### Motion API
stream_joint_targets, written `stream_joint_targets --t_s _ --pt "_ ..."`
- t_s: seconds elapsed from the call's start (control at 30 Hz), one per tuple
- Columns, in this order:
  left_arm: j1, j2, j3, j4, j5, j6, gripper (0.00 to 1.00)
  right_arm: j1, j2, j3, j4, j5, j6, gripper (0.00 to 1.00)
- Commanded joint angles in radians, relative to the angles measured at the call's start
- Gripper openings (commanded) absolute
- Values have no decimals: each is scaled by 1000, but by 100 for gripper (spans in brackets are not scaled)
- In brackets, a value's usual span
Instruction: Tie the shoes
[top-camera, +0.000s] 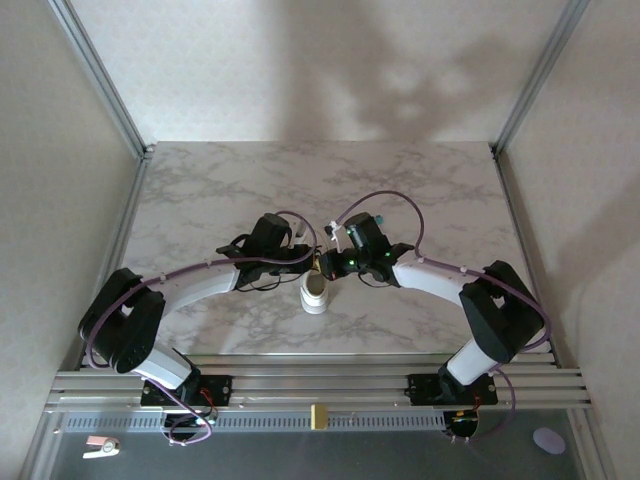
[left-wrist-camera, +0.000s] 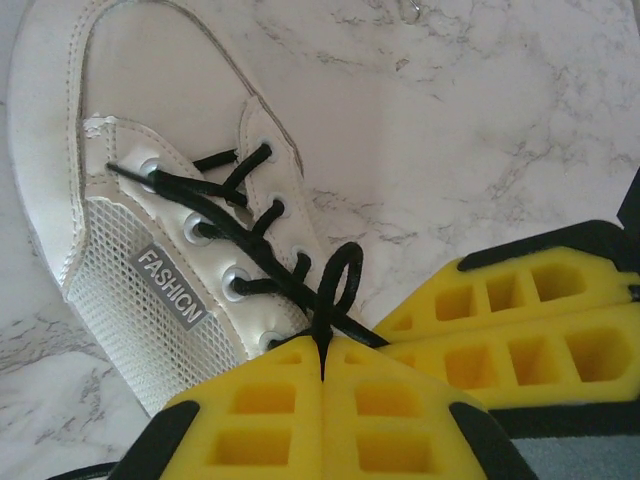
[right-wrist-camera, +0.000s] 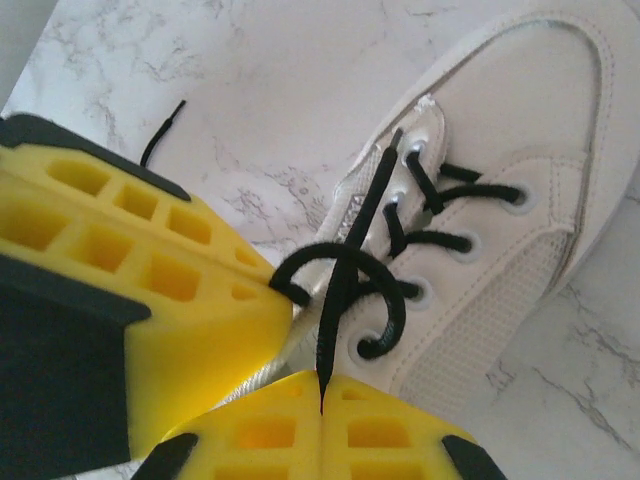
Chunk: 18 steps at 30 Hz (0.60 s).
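A white marble table top (top-camera: 200, 200) is lying under the left claw (top-camera: 308, 265) and the right claw (top-camera: 330, 262). On the near side of both claws, a small tan block (top-camera: 320, 415) is sitting on a metal rail (top-camera: 300, 375). A little pink and white thing (top-camera: 100, 446) is lying near and far left of the left claw. A pale purple blob (top-camera: 548, 438) is lying near and far right of the right claw.
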Motion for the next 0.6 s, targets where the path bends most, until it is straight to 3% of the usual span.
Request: stream_joint_targets --t_s 0.0,0.27,0.43,0.57 --pt "-10 -34 -20 24 4 -11 0 8 20 37 35 21 17 0" --pt "-10 -44 -55 48 -8 -27 0 8 43 44 32 10 21 2" --pt "-10 -36 -73 77 -14 -41 0 8 -2 37 -35 41 -15 30" --pt "-10 -38 -89 102 -26 -54 0 8 -70 22 -96 90 -46 43"
